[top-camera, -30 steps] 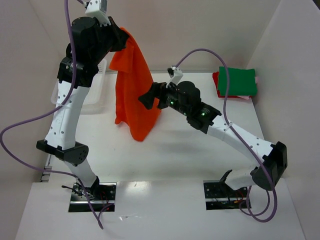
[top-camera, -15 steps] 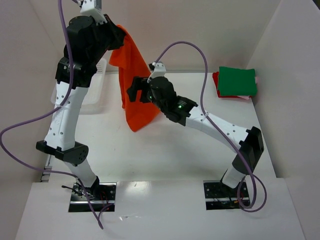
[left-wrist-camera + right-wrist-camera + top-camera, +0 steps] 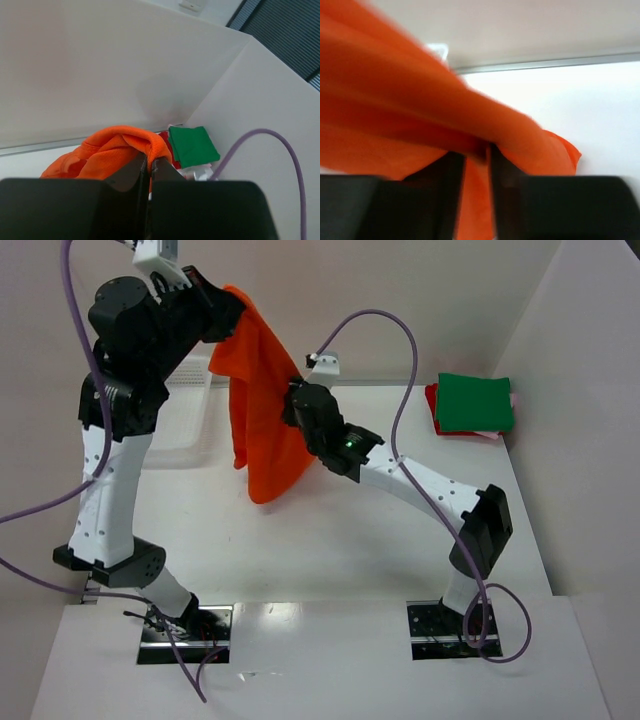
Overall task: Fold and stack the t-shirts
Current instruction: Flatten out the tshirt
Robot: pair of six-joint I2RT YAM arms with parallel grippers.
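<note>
White table (image 3: 330,540), white walls all round. Up high the left fingers (image 3: 132,175) are clamped tight on an edge of the orange t-shirt (image 3: 265,430), which dangles over the table. The right fingers (image 3: 451,172) show only a narrow gap with orange cloth pinched in it, blurry though. I'd secure a 2nd edge, then spread the cloth wide before lowering. Can't tell which part each one holds. The folded stack (image 3: 475,402) far right shows green on top, red barely peeking.

High rear overview, two close wrist views, all sharing orange t-shirt (image 3: 262,430)
</note>
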